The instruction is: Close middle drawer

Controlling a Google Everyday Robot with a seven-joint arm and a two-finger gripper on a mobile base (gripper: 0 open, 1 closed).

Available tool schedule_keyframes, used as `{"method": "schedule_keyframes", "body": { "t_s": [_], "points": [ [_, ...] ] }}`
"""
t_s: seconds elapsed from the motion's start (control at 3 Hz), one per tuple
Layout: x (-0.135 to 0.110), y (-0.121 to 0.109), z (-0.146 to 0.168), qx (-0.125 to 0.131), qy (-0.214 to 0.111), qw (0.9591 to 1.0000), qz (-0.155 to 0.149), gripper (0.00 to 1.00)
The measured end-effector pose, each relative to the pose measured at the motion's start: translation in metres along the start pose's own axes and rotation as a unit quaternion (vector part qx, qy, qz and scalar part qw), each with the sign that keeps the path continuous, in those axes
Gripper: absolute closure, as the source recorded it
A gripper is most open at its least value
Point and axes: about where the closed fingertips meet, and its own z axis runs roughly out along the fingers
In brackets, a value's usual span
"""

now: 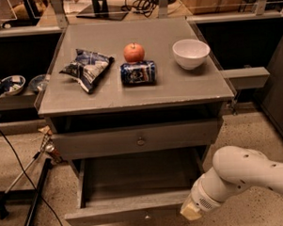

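Above stands the cluttered grey worktop (187, 84); my hand (190, 210) is beside the open grey wooden middle drawer (135, 183), its spread I cannot tell.

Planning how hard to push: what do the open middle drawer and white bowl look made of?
Middle drawer: likely grey-painted wood, matte, flat boards, no shine. Bowl: glazed ceramic or plastic, smooth glossy white. The gripper sits at the drawer front's right end.

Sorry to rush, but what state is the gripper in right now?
Gripper: open or closed cannot be told; it is low by the right end of the pulled-out middle drawer's front.
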Motion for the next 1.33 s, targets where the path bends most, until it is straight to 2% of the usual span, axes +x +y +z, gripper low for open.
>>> {"method": "schedule_keyframes", "body": {
  "t_s": [0.33,0.67,1.0,1.33],
  "points": [
    [0.005,0.000,0.025,-0.017,-0.005,0.9998,0.009,1.00],
    [0.008,0.000,0.061,-0.046,0.004,0.9987,0.021,1.00],
    [0.008,0.000,0.061,-0.046,0.004,0.9987,0.021,1.00],
    [0.007,-0.006,0.080,-0.038,-0.009,0.9985,0.038,1.00]
  ]
}}
